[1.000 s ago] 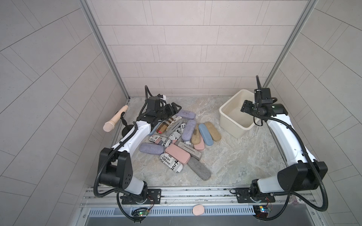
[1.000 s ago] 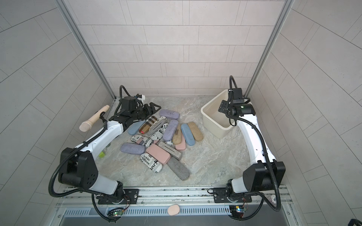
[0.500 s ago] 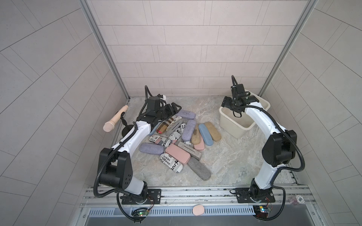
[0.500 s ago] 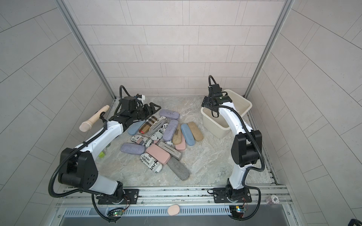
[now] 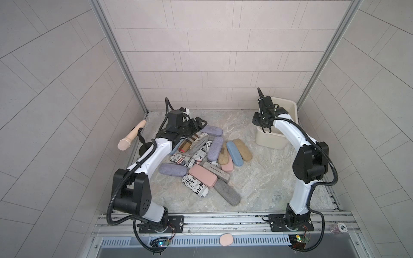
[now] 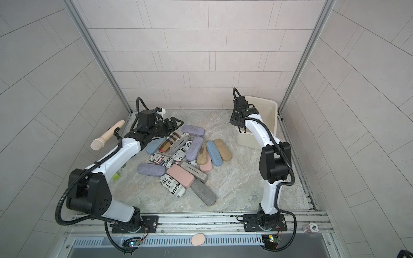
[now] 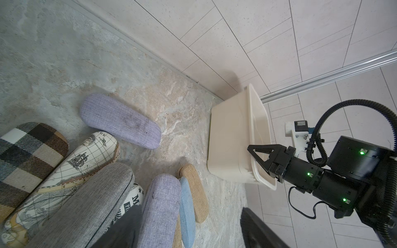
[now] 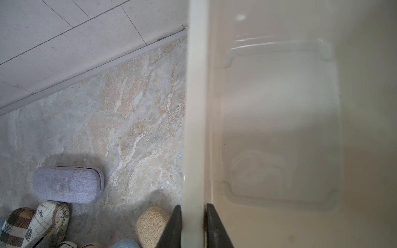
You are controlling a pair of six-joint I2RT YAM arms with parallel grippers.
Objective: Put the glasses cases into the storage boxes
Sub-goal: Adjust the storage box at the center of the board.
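Observation:
Several glasses cases (image 5: pixel 201 156) lie in a loose pile mid-table, in purple, grey, pink, blue, tan, plaid and newsprint covers. The cream storage box (image 5: pixel 270 139) (image 6: pixel 248 139) stands at the back right and looks empty inside. My right gripper (image 8: pixel 192 206) is shut on the box's rim (image 8: pixel 194 107), one finger outside the wall and one inside, on the side facing the pile; the left wrist view also shows the right gripper (image 7: pixel 257 158) there. My left gripper (image 5: pixel 197 124) (image 7: pixel 190 207) hangs open over the back of the pile, near a purple case (image 7: pixel 120 123), holding nothing.
Tiled walls close in the table on three sides. A cream handle-shaped object (image 5: pixel 131 138) sticks out at the left wall. A pink oval thing (image 5: pixel 226 239) lies on the front rail and a small round token (image 5: pixel 337 227) at the rail's right end.
The right arm swung from the box's right side across to its pile-facing rim, and its gripper closed on that rim. The left arm stayed still.

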